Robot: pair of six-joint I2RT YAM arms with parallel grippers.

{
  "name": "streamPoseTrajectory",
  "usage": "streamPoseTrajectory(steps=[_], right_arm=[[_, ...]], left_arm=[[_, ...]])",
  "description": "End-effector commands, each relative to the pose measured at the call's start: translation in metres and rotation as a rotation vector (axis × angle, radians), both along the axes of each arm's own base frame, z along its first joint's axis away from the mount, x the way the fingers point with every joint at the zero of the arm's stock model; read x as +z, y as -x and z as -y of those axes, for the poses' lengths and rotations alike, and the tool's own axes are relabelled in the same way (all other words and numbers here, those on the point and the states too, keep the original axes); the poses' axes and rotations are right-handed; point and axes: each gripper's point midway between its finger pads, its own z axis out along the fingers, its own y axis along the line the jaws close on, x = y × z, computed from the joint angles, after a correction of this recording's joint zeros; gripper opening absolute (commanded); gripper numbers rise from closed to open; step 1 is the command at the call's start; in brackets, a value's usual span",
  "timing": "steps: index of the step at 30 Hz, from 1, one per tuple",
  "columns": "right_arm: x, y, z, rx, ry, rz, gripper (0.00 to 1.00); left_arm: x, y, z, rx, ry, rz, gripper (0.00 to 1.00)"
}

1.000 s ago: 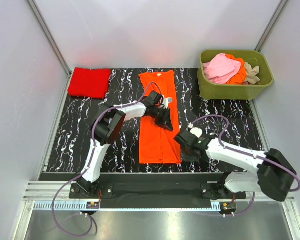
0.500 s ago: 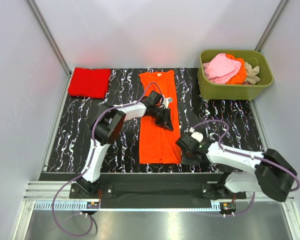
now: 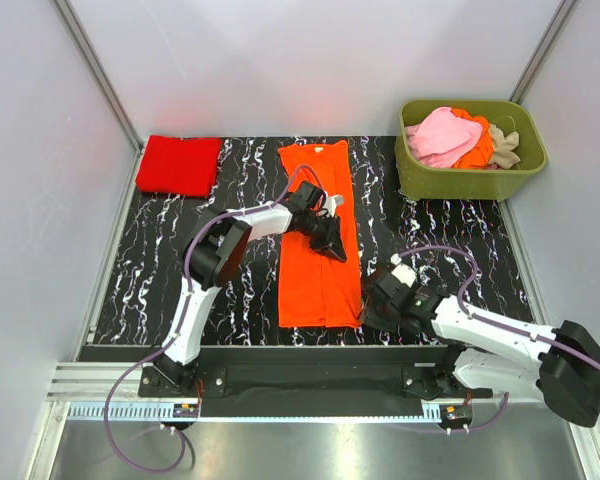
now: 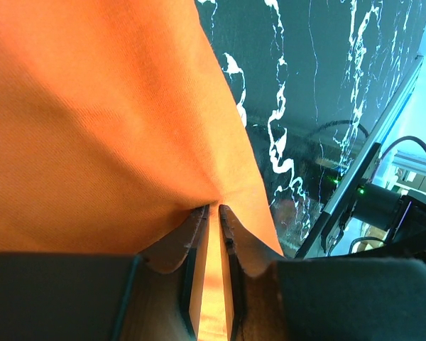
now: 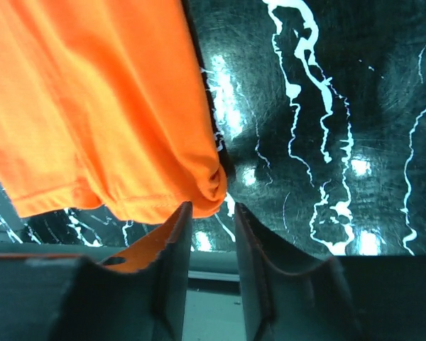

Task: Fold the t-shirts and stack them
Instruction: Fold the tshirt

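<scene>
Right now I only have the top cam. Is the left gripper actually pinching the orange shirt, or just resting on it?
Observer: Pinching. The left wrist view shows the left gripper shut on a raised ridge of the orange t-shirt.
Operator: And the right one?
Observer: In the right wrist view the right gripper is open, with nothing in the gap.
Operator: Where's the corner relative to it?
Observer: The hem corner lies bunched on the table right at the fingertips, nearer the finger on the left of that view. It is outside the gap, not gripped.
</scene>
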Motion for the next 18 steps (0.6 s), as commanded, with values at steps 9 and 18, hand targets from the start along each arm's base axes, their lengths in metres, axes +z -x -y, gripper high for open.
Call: streamPoseTrajectory(steps=[9, 18], right_arm=[[-0.033, 0.009, -0.017, 0.075, 0.062, -0.121, 0.15], [-0.004, 0.015, 0.004, 0.05, 0.086, -0.07, 0.11]], left_arm=[[-0.043, -0.002, -0.021, 0.037, -0.124, -0.02, 0.2], [-0.022, -0.011, -0.02, 0.046, -0.124, 0.003, 0.23]])
